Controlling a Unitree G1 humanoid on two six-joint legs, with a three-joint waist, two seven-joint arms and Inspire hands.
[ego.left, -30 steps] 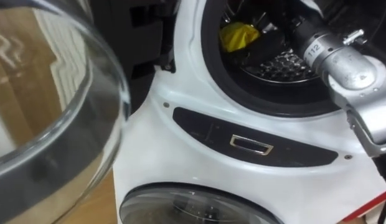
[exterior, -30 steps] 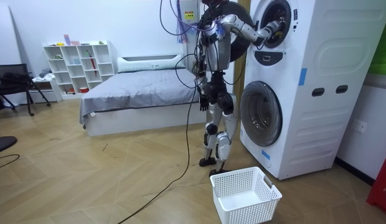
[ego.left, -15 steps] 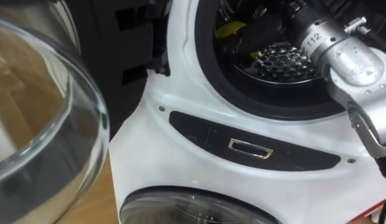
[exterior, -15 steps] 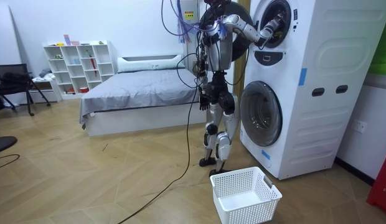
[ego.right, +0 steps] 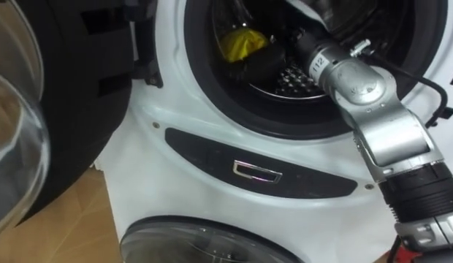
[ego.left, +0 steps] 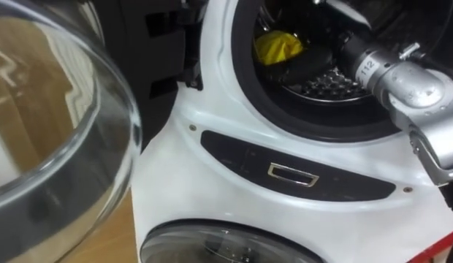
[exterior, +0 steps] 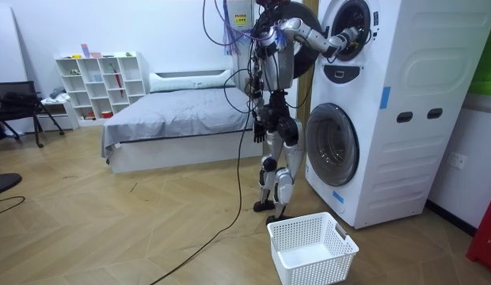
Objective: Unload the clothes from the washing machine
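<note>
Lowered again, your right hand (ego.left: 318, 60) lies beside the yellow cloth (ego.left: 278, 45) at the drum's (ego.left: 325, 82) left edge; I cannot tell its fingers, so a grab may miss.

Washing machine (ego.left: 183, 183): white body. Top door opening has a black ring (ego.left: 245, 88). Control panel (ego.left: 336, 179) below it is black, with a small gold-framed badge (ego.left: 293, 174). Drum (ego.left: 325, 80): bare metal, regular pattern of punched holes. Cloth (ego.left: 278, 45) inside: bright yellow, plain. Open door glass (ego.left: 66, 146): clear, dark grey rim. Lower door (ego.left: 226, 245): smoky grey glass. Blue sticker (exterior: 385, 96) on the machine's side. Basket (exterior: 297, 271): white, open lattice pattern. Floor (exterior: 111, 229): light brown wood, herringbone. Bed (exterior: 174, 119): grey cover. Shelf (exterior: 99, 83): white.
</note>
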